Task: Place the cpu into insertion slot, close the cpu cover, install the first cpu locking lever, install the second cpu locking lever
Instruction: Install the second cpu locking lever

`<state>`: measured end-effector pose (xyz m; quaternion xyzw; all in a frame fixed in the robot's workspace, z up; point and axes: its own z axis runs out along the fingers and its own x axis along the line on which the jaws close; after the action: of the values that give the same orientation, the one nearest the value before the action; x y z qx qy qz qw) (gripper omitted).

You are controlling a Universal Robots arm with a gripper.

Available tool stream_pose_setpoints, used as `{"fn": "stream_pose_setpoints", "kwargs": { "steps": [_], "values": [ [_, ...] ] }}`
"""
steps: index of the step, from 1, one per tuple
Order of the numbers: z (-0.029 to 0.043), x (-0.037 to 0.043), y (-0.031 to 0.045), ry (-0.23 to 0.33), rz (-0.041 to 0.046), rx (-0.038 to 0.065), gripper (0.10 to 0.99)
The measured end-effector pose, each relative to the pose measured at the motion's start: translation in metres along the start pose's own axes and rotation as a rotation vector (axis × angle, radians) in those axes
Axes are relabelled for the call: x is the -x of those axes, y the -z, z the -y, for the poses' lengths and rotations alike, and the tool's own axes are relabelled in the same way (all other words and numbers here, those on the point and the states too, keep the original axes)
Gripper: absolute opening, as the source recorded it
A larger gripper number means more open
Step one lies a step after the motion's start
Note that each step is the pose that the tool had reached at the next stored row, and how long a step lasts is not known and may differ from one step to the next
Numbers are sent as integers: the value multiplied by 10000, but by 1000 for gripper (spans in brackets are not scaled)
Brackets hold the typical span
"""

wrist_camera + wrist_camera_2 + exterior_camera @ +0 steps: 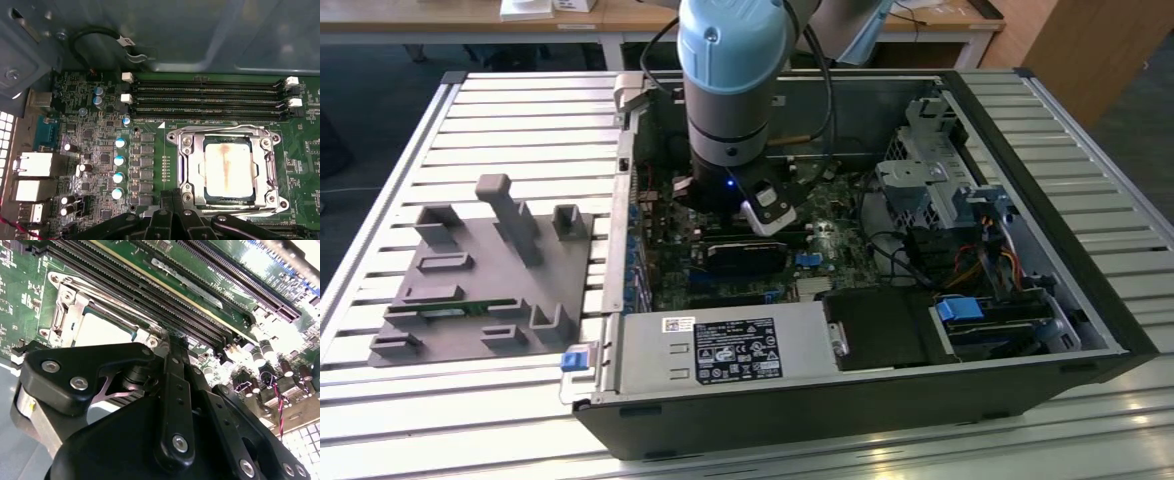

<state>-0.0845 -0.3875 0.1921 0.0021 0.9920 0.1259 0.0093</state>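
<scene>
I see the cpu [229,168] seated in the insertion slot [201,169], its pale metal face marked with a brownish streak down the middle. The cpu cover [188,165] lies flat over it, the silver frame ringing the chip so the face shows through the square window. In the second wrist view the same chip [100,331] sits under that frame [67,315], just beyond the tip of my tool.

My tool [172,200] hangs right at the socket's near edge, just beside the frame and low over the board. Its black fingers [176,196] look drawn together into one narrow tip with nothing between them.

Beside the socket run the long black memory slots [210,100] with white clips at their ends, and a row of small capacitors [119,167] stands on the green motherboard [90,145] on the socket's other side.

In the exterior view the arm [734,90] reaches down into the open computer case [1041,300], which lies on the slatted bench [520,120]. A grey fixture block [480,280] sits on the bench at the exterior view's left, apart from the case.
</scene>
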Motion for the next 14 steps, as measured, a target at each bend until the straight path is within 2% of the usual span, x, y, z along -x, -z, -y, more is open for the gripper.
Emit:
{"fn": "stream_pose_setpoints", "kwargs": {
  "steps": [7, 14],
  "values": [
    [-3, -3, 11, 2, 7, -8, 106],
    [-24, -2, 94, 2, 10, -6, 106]
  ]
}}
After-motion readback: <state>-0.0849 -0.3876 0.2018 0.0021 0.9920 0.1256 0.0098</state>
